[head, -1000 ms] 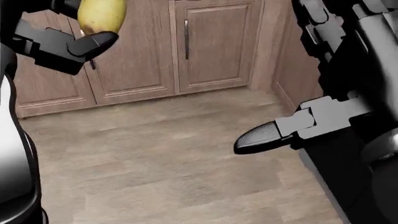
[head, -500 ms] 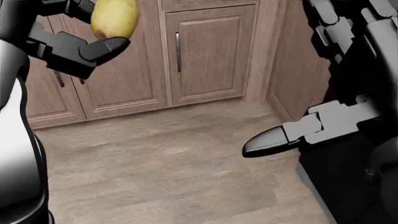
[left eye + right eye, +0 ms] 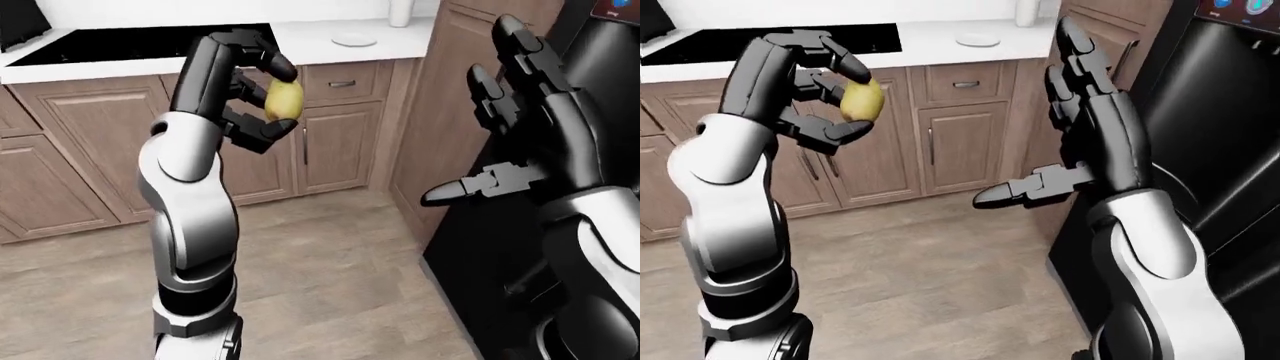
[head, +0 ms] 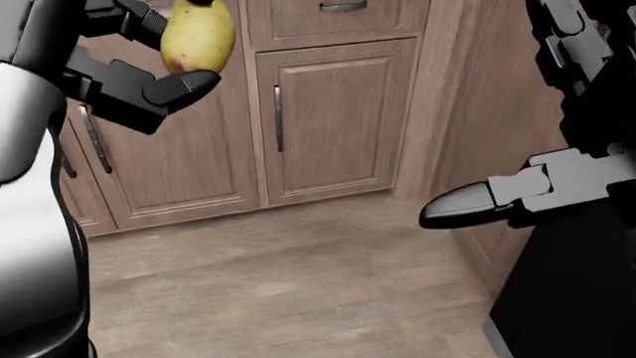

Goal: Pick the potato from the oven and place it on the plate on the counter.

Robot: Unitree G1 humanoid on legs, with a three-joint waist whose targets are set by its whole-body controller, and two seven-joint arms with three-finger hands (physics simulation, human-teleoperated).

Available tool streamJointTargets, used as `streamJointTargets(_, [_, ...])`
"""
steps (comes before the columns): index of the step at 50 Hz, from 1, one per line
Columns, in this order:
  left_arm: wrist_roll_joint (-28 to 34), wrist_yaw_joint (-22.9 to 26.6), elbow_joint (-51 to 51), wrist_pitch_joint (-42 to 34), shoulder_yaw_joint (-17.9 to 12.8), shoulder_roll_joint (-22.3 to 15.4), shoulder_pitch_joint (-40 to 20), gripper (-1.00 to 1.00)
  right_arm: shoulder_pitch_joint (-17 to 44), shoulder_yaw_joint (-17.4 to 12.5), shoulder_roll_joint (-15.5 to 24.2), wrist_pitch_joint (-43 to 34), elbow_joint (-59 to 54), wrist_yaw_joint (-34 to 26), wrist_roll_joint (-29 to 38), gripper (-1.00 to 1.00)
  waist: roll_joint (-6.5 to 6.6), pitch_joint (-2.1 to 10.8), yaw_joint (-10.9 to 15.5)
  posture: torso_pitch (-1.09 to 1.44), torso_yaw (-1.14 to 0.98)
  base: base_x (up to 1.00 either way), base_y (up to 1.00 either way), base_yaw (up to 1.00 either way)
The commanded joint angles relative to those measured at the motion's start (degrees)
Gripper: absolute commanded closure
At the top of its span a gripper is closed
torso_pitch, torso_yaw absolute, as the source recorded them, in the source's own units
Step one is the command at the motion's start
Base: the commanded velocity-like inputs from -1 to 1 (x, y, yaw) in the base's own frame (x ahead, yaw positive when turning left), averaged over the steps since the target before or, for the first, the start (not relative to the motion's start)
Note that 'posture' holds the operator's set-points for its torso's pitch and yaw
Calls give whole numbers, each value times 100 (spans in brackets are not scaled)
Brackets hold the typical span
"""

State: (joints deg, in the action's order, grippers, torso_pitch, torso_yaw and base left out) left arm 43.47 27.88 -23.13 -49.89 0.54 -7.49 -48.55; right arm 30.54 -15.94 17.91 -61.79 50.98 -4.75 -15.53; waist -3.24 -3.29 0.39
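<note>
Far left, left-eye view: black cooktop [image 3: 130, 41] set in white counter [image 3: 300, 37], wood cabinets [image 3: 90, 142] below. Next, left hand [image 3: 255, 97] raised to about cabinet-top height, fingers [image 3: 262, 54] curled over and thumb under, closed round the potato [image 3: 284, 100]. So potato is out of oven, carried in the air, well apart from any surface.

Handling, as judgement: potato looks firm and rounded, smooth yellow skin, prob. moderate weight, not fragile but can roll or slip out of a three-finger pinch. Best hold is across the middle w/ fingers on opposite sides, approx. as now; should be released low over the plate so no rolling off.

Further right on counter: small white plate [image 3: 354, 40], flat, nothing on it, near the counter's right end; tall white object [image 3: 401, 10] just beside, cut by top edge, cannot tell what. Plate is well apart from potato, up and to the right of it in this view.

Right side: right hand [image 3: 1080, 120] held up, fingers spread wide, thumb out sideways, holding nothing. Behind it, dark appliance [image 3: 1230, 112] along right edge.

Vs. earlier head view: whole picture shifted, camera tilted up, cabinet doors [image 4: 333, 119] now larger and a drawer handle [image 4: 343, 7] visible at top; potato more toward centre; grip unchanged, right hand again wide.
</note>
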Motion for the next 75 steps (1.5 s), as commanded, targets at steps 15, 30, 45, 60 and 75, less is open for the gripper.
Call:
streamJointTargets(15, [115,-101,-290,156,-104,-88,-163,56,102,-23,77,258,163,178,-205,-100,572,113,21,0,0,52,0,0])
streamJointTargets(30, [136,-31,-312,156,-111,-95,-203,58,186,-85,179,149,168,406,-482,-100,56,231,-106,0,0,23,-15,0])
streamJointTargets(45, [138,-10,-320,153,-93,-119,-200,60,150,-73,179,203,152,433,-472,-100,582,227,1,0,0,35,-19,0])
streamJointTargets(60, [182,1,-267,233,-90,-58,-194,60,182,-246,180,204,152,602,-801,-100,-103,284,-14,0,0,30,-19,-10])
streamJointTargets(75, [185,14,-355,216,-100,-48,-123,60,78,-89,336,300,157,634,-789,-100,523,188,54,0,0,6,-2,-40])
